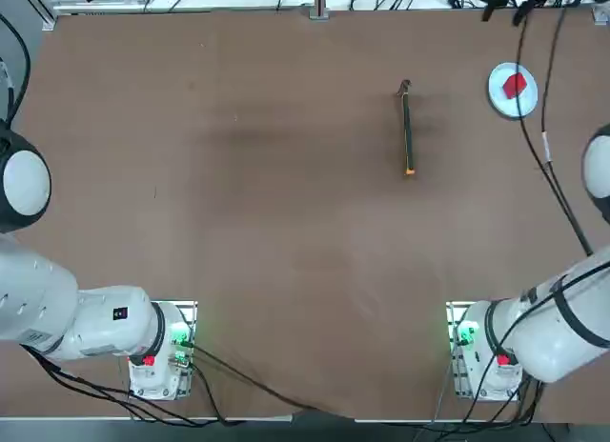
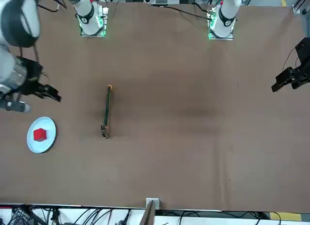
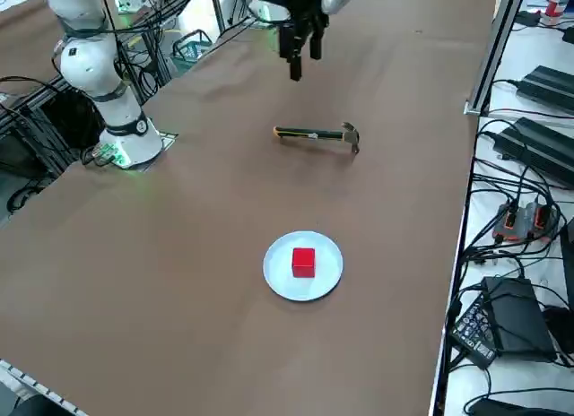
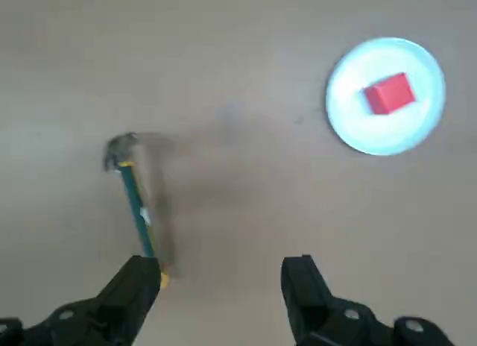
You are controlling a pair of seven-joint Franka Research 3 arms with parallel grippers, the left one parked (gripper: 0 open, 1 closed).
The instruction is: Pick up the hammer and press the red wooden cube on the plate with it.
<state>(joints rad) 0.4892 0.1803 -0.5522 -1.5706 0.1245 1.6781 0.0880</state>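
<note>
The hammer [image 1: 407, 128] lies flat on the brown table, its dark head towards the far edge and its orange tip towards the robot; it also shows in the front view [image 2: 106, 111] and the side view [image 3: 314, 134]. The red wooden cube [image 1: 515, 85] rests in the middle of the plate [image 1: 496, 78] at the far right of the table. My right gripper [image 2: 51, 95] hangs open and empty, high above the table between hammer and plate, on the robot's side of the plate. From the wrist, the gripper [image 4: 220, 268] looks down on the hammer [image 4: 134, 200] and the cube [image 4: 387, 92] on its plate [image 4: 350, 130].
A black cable [image 1: 545, 147] from the right arm runs in the top view past the plate. A small metal bracket [image 1: 317, 11] sits on the table's far edge. Boxes and cables [image 3: 529, 219] lie beyond that far edge.
</note>
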